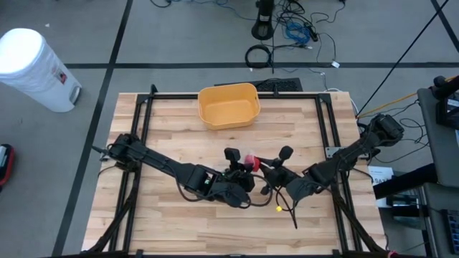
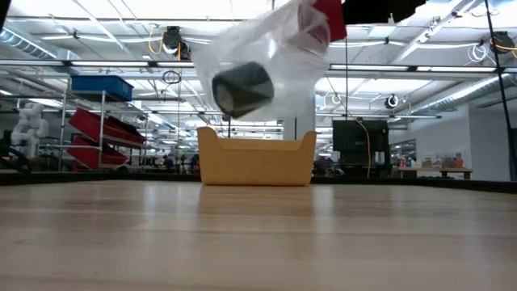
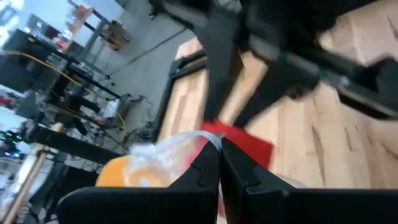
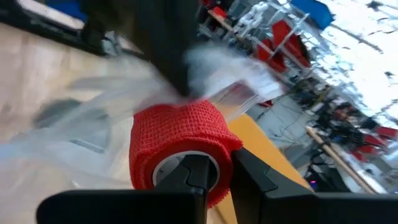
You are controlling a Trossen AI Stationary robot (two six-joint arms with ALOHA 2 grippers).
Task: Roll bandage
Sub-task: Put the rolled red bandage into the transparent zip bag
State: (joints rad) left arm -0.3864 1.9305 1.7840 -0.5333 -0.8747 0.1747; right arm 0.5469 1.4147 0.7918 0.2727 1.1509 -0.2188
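Mostly hidden between both arms at centre of the high view, the red bandage roll (image 4: 177, 149) is pinched by the right gripper (image 4: 214, 177); left gripper (image 3: 220, 171) clamps a clear plastic bag (image 2: 258, 73), blurred, partly cut off at top.

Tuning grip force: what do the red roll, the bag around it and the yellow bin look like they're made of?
Red roll: woven elastic bandage, matte, open mesh texture, wound on a pale core that looks like plastic or card. Bag: thin clear plastic film, glossy, crumpled, see-through. Yellow bin: likely moulded plastic, smooth, uniform colour, rounded corners. Right gripper pinches the roll's edge; left gripper is shut on the bag.
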